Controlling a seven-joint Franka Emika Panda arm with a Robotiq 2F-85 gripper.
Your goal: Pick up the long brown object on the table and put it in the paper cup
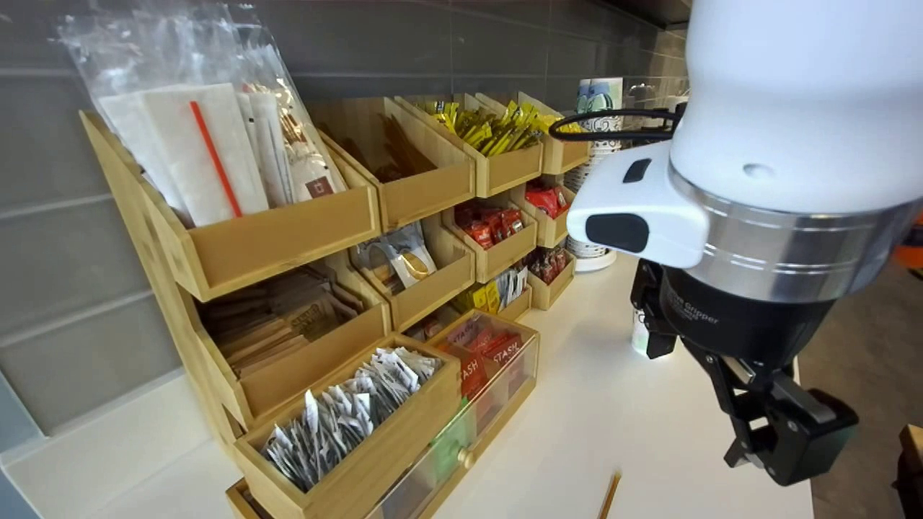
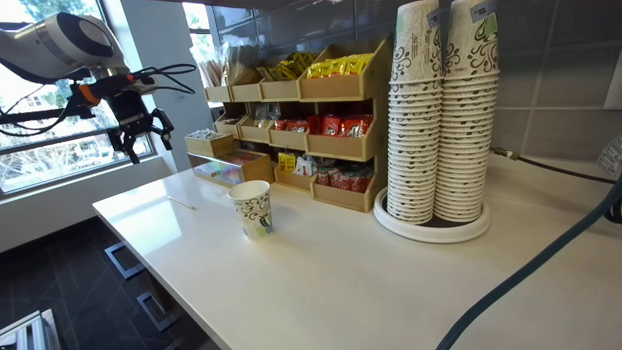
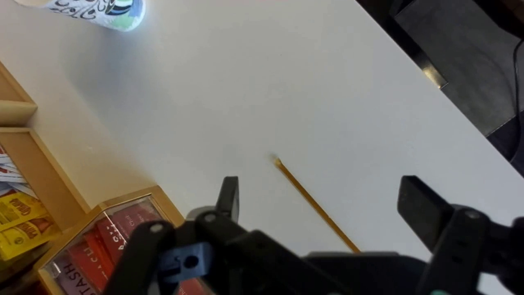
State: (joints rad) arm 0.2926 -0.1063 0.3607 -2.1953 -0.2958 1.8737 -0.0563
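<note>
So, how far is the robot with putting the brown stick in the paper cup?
Done: apparently no step yet; the brown stick lies on the table. In hand: nothing; the claw hangs open above the table. Remaining: grasp the stick, lift it and put it in the upright paper cup.

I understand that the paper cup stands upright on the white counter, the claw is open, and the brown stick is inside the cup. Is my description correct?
Not quite: the brown stick is not inside the paper cup. The wrist view shows it lying on the white counter, apart from the cup. The cup does stand upright there, and the claw is open.
</note>
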